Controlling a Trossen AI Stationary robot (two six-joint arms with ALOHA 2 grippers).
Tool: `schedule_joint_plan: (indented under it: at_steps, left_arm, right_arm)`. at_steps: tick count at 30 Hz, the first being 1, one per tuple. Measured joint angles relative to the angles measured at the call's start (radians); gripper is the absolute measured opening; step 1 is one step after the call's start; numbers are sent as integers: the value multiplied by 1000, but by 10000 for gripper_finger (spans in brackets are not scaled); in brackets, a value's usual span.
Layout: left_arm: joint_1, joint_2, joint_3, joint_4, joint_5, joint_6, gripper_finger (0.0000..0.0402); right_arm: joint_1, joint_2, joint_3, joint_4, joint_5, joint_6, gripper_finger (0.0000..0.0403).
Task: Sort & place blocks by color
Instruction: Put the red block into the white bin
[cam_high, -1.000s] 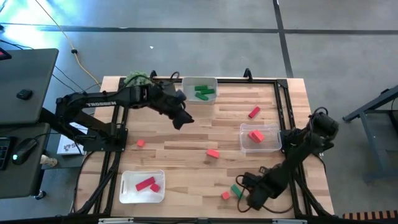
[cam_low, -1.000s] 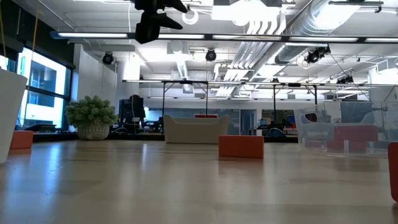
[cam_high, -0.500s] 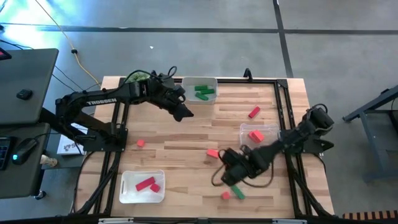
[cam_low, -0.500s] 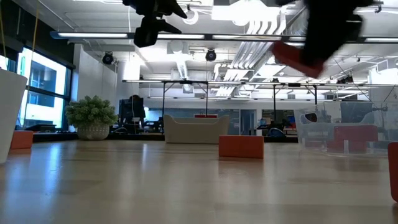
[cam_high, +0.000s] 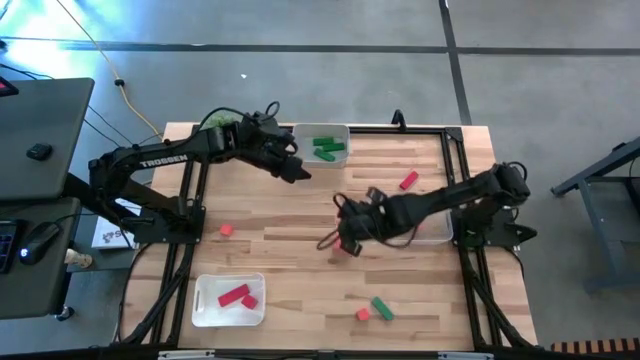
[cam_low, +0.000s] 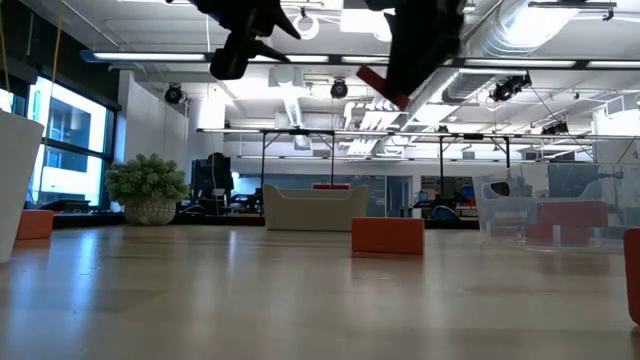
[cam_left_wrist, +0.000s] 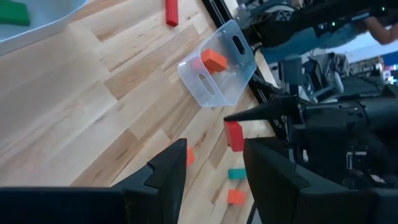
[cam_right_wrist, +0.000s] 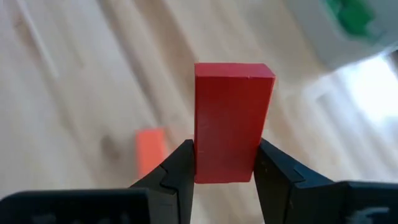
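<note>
Near the frame's centre, the right gripper (cam_high: 345, 238) is pinching a red block (cam_right_wrist: 231, 121) upright; the tray (cam_high: 228, 300) with reds is sitting lower left, probably its destination.

Wooden table (cam_high: 300, 215): three trays (cam_high: 228, 299), loose red, coral, green blocks (cam_high: 381, 308).
</note>
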Motion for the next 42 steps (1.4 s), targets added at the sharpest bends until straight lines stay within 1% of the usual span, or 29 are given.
schedule_joint_plan:
  at_steps: [4, 10, 17, 21, 25, 32, 42]
  left_arm:
    - [6, 0, 0, 0, -8, -30, 147]
    - [21, 0, 0, 0, -18, -75, 147]
    - [26, 10, 1, 2, -18, -136, 147]
    - [32, 31, 2, 32, -15, -189, 147]
    - [28, 65, 1, 101, -15, -213, 147]
    - [19, 122, 1, 194, -15, -250, 147]
    - [17, 190, 1, 266, -27, -274, 147]
  right_arm:
    - [-67, 0, 38, 1, 32, -140, 107]
    - [-157, 0, 91, 19, 36, -339, 107]
    - [-216, -1, 107, 91, 26, -586, 107]
    - [-243, -1, 107, 119, 25, -683, 107]
    - [-267, -1, 107, 125, 24, -727, 107]
    - [-289, -1, 107, 125, 24, -758, 107]
    - [-290, 0, 107, 134, 24, -759, 107]
